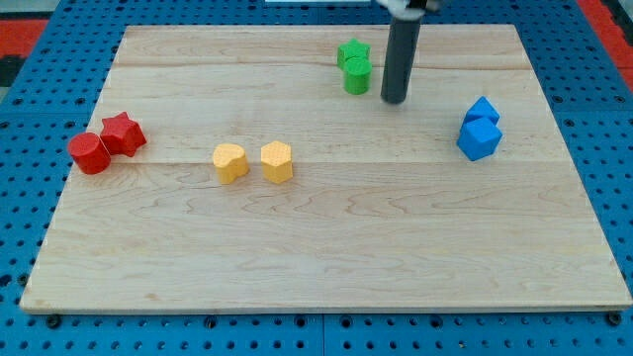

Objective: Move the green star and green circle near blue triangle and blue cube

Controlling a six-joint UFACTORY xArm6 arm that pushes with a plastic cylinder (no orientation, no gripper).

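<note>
While my tip (395,100) rests on the wooden board (326,247) just to the view's right of the green circle (356,75), not touching it, the green star (351,51) sits touching that circle from above; the blue cube (480,138) and blue triangle (484,109) touch well to the right. There is no claw, only the bare rod.

ok quick count on my wooden table (326,257): eight little blocks, two of each colour. Green star (352,50) and green circle (357,75), red star (124,133) and red cylinder (89,153), yellow heart and yellow hexagon, blue triangle (483,109) and blue cube (480,138).
</note>
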